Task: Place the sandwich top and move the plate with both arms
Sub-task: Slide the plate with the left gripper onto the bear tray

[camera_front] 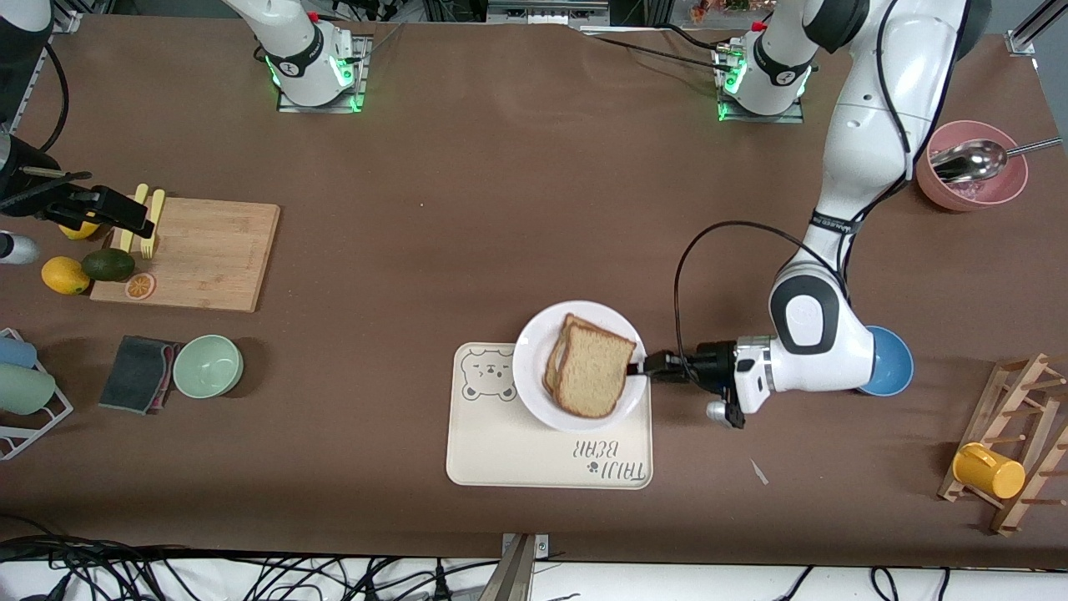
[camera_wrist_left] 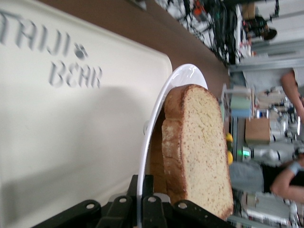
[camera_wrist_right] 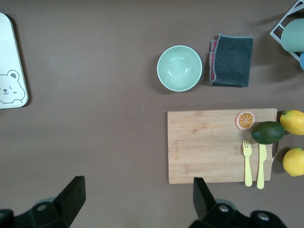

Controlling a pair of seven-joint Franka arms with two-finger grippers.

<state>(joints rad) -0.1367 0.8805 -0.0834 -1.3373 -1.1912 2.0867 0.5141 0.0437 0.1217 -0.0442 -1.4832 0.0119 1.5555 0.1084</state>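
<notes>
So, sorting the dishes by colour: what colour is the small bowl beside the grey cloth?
Pale mint green bowl, clearest in the right wrist view.

Both arms are built of glossy white rounded shells. The left arm (camera_front: pixel 868 150) has a dark grey oval panel on its wrist joint at about 3 o'clock in the front view, a black band with small white lettering just above it, and a thin black cable looping from the forearm to the wrist. A small silver cylinder sits under the wrist flange. The left gripper (camera_front: pixel 644 366) is matte black, with round screw heads on its finger mounts. The right gripper (camera_wrist_right: pixel 137 199) is black too, with wedge-shaped fingers. Each base, at 12 o'clock, carries a black collar, green glowing lights and a red button.
</notes>
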